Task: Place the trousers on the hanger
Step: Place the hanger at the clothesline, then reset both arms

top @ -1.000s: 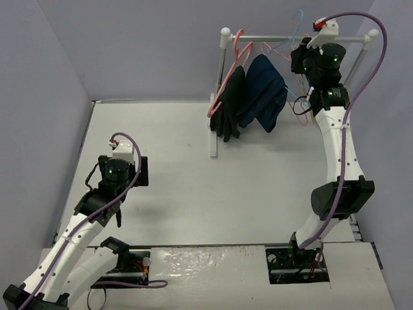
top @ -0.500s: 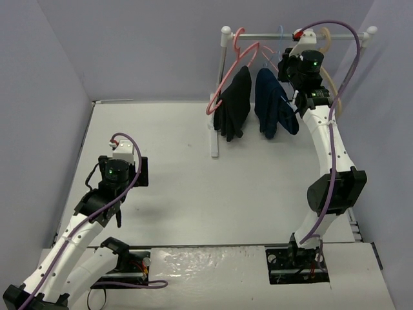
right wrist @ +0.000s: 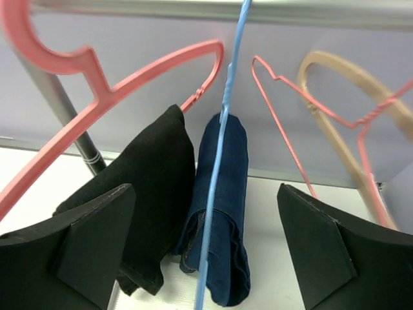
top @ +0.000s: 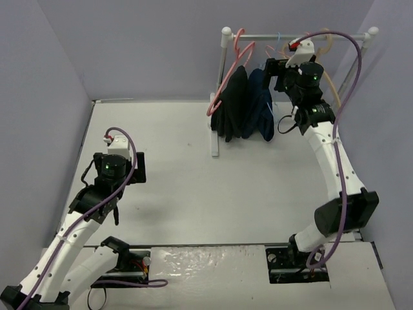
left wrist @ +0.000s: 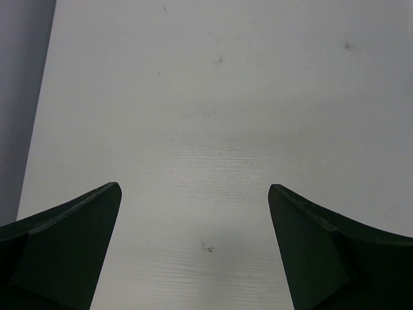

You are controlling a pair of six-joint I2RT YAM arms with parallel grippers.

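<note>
we see the trousers [right wrist: 235, 194] folded over the hanger [right wrist: 227, 84], which hangs from the rail [right wrist: 193, 10], just beside the black garment [right wrist: 155, 174]. right gripper [right wrist: 205, 188] is just below the rail, fingers spread wide, holding nothing. left gripper [left wrist: 193, 187] is well away from the rail, fingers spread over the table [left wrist: 193, 77].

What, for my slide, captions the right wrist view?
Dark navy denim trousers hang on thin light-blue wire hanger, fingers open.
</note>
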